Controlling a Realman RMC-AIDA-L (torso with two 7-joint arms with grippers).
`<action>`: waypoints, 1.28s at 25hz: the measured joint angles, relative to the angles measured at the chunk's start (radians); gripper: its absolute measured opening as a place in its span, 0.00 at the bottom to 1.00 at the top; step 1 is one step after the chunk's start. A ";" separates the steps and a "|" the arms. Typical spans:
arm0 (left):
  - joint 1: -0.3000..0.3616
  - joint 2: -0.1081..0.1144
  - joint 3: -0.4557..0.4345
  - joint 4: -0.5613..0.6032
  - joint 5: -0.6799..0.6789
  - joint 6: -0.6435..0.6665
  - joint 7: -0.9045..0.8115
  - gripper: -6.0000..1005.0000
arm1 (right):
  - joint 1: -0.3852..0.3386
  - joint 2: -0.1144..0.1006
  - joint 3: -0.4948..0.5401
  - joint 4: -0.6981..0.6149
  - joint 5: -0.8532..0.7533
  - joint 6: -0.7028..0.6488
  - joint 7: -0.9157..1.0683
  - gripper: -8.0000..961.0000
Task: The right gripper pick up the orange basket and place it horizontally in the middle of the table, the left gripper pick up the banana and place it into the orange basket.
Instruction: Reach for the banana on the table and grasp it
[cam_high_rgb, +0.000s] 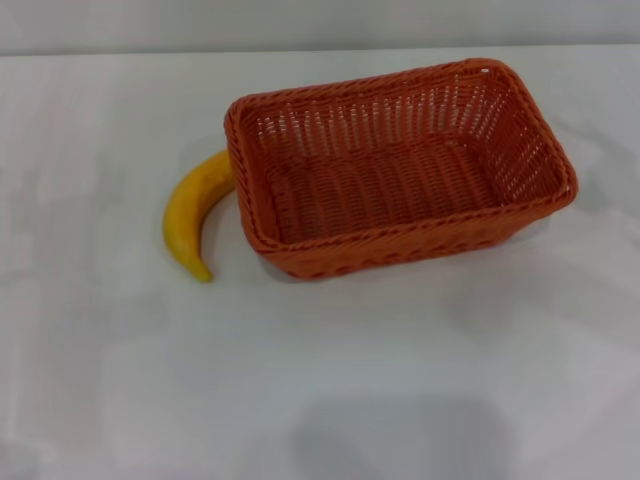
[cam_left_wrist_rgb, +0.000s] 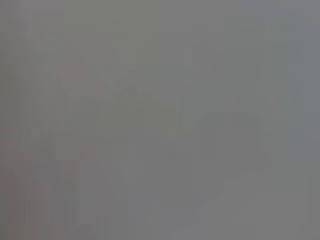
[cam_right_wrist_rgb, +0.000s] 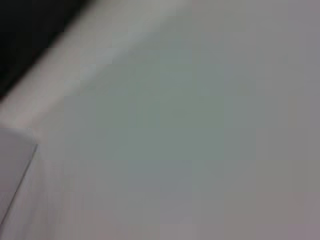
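Observation:
The orange basket (cam_high_rgb: 400, 165) rests on the white table (cam_high_rgb: 320, 380), right of centre toward the far side, its long side running left to right and slightly skewed. It holds nothing. The banana (cam_high_rgb: 193, 212) lies on the table against the basket's left end, curving from the rim down toward the near side. Neither the left gripper nor the right gripper shows in the head view. Both wrist views show mostly plain grey-white surface with no fingers in them.
The far edge of the table (cam_high_rgb: 320, 50) runs along the top of the head view, with a pale wall behind it. A dark patch (cam_right_wrist_rgb: 30, 35) fills one corner of the right wrist view.

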 joint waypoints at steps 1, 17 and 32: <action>0.006 0.001 0.003 -0.001 0.011 0.018 -0.070 0.87 | -0.009 -0.001 0.002 0.010 0.026 -0.025 -0.025 0.80; -0.089 0.037 0.012 -0.452 0.637 0.558 -1.160 0.87 | -0.072 -0.011 0.013 0.089 0.053 0.011 0.066 0.82; -0.289 0.093 0.015 -0.682 0.981 0.674 -1.265 0.87 | -0.093 -0.025 0.013 0.097 0.053 0.041 0.109 0.82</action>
